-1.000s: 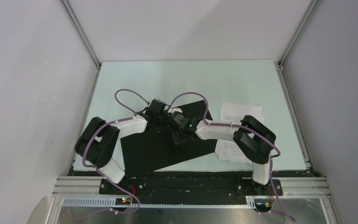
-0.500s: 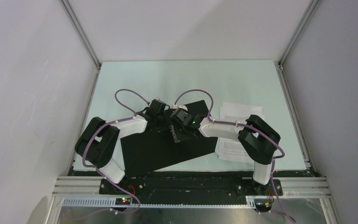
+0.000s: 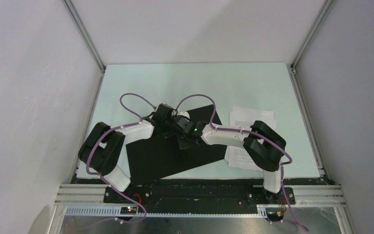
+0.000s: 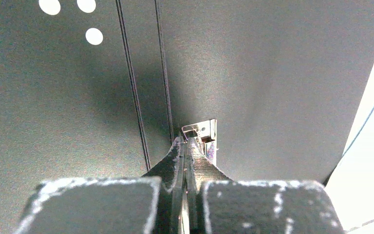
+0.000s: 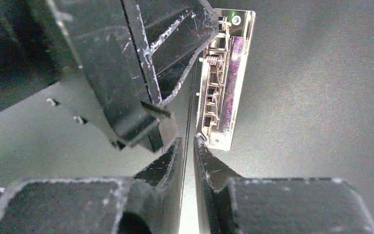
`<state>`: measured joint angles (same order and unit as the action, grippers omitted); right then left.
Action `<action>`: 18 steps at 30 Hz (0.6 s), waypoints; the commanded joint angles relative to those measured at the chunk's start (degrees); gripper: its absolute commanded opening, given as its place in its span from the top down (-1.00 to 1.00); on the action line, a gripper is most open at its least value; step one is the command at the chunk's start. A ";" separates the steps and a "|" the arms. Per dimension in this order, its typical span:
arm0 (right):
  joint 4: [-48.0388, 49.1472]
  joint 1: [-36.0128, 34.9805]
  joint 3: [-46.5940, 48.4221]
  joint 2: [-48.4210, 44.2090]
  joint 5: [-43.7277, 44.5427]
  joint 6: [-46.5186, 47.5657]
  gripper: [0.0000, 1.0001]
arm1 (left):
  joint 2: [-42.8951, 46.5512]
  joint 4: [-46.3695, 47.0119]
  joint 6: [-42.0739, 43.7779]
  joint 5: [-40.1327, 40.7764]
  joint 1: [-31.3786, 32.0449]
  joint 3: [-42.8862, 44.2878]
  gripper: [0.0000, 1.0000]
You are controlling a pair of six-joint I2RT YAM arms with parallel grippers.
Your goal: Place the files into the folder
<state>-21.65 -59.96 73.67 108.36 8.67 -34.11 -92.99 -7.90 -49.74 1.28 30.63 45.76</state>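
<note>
While the folder (image 3: 175, 158) lies open on the table (image 3: 199, 83), black inside up, both grippers meet over its upper middle. L gripper (image 4: 185, 142) is clenched, fingers pressed tight w/ no gap. The metal clip (image 4: 205, 130) sits just off its tips at 1 o'clock; can't tell if anything's pinched. R gripper (image 5: 187, 141) reaches in from 3 o'clock, fingers almost together but w/ a slim gap, light showing btwn them, nothing gripped. One tip touches the clip's near corner, the clip running off toward 1 o'clock. Files (image 3: 247, 119) lie flat on the table at 3 o'clock of the folder, just beside its edge, partly hidden under the R arm (image 3: 233, 134).
</note>
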 commanded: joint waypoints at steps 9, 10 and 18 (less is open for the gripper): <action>-4.61 -1.07 3.50 3.54 7.16 -1.47 0.79 | -3.73 -3.53 0.17 2.62 -0.04 -0.95 1.00; -4.74 -1.05 3.50 3.62 7.24 -1.39 0.79 | -3.83 -3.53 0.17 2.53 -0.16 -0.89 1.00; -6.08 -2.15 3.50 3.65 8.56 -1.48 0.80 | -3.84 -3.58 0.25 2.20 -0.74 -0.90 1.00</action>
<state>-24.18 -61.43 75.92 110.91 14.48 -35.03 -93.38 -7.70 -50.09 0.84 30.28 45.98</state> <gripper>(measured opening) 0.105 0.012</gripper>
